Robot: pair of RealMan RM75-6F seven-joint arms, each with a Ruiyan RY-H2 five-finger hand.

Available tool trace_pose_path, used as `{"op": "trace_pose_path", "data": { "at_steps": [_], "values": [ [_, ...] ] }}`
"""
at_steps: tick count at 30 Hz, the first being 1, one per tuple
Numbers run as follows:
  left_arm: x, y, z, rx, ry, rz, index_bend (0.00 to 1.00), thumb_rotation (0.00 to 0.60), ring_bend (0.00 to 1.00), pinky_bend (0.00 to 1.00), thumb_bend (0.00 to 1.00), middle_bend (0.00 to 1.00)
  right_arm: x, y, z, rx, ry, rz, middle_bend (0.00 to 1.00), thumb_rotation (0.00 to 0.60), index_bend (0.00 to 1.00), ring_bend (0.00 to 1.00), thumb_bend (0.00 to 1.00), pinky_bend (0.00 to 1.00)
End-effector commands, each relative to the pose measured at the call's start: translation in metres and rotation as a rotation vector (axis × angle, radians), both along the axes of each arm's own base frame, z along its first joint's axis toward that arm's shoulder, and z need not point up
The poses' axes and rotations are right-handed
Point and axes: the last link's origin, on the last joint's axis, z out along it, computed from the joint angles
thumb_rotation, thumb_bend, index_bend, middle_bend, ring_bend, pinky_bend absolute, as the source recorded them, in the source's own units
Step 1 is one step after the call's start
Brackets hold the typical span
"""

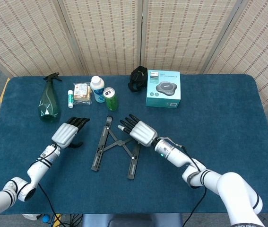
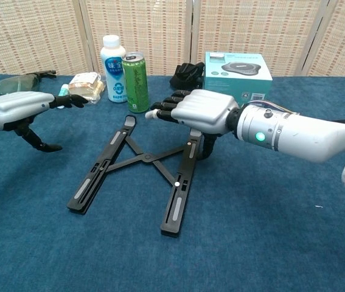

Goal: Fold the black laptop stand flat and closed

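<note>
Black laptop stand (image 1: 114,146) lies half-splayed on the blue bench (image 1: 228,118), right robot hand (image 1: 138,131) open with thumb hooked behind its right rail to push it inward, left robot hand (image 1: 66,134) open just beside, empty, likely waiting to brace.

Lighting's bright and even in both views, looks like soft overhead light. Shadows on the blue surface (image 1: 228,118) are faint, just thin dark patches right under things. Small soft highlights show on the silver shell of the right hand (image 2: 205,112). Everything's sharp, no motion blur; head view bends slightly at the edges.
</note>
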Motion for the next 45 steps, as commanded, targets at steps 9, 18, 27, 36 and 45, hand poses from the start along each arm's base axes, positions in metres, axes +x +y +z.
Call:
{"op": "trace_pose_path", "data": {
  "at_steps": [9, 18, 27, 36, 45],
  "values": [
    [0.002, -0.002, -0.018, -0.029, -0.037, 0.048, 0.00, 0.600, 0.00, 0.03, 0.14, 0.00, 0.002, 0.005, 0.003, -0.019, -0.040, 0.024, 0.00, 0.600, 0.00, 0.00, 0.00, 0.00],
    [0.007, -0.004, -0.023, -0.055, -0.076, 0.068, 0.00, 0.600, 0.00, 0.03, 0.14, 0.00, 0.006, 0.005, 0.008, -0.012, -0.068, 0.031, 0.00, 0.600, 0.00, 0.00, 0.00, 0.00],
    [0.012, -0.009, -0.027, -0.089, -0.103, 0.092, 0.00, 0.600, 0.00, 0.03, 0.14, 0.00, 0.001, 0.010, 0.007, 0.001, -0.059, 0.031, 0.00, 0.600, 0.00, 0.00, 0.00, 0.00],
    [0.014, -0.011, -0.035, -0.100, -0.135, 0.116, 0.00, 0.600, 0.00, 0.03, 0.14, 0.00, -0.006, 0.012, 0.009, 0.007, -0.042, 0.019, 0.00, 0.600, 0.00, 0.00, 0.00, 0.00],
    [0.017, -0.013, -0.041, -0.114, -0.149, 0.122, 0.00, 0.600, 0.00, 0.03, 0.14, 0.00, -0.006, 0.014, 0.003, 0.007, -0.024, 0.025, 0.00, 0.600, 0.00, 0.00, 0.00, 0.00]
  ]
}}
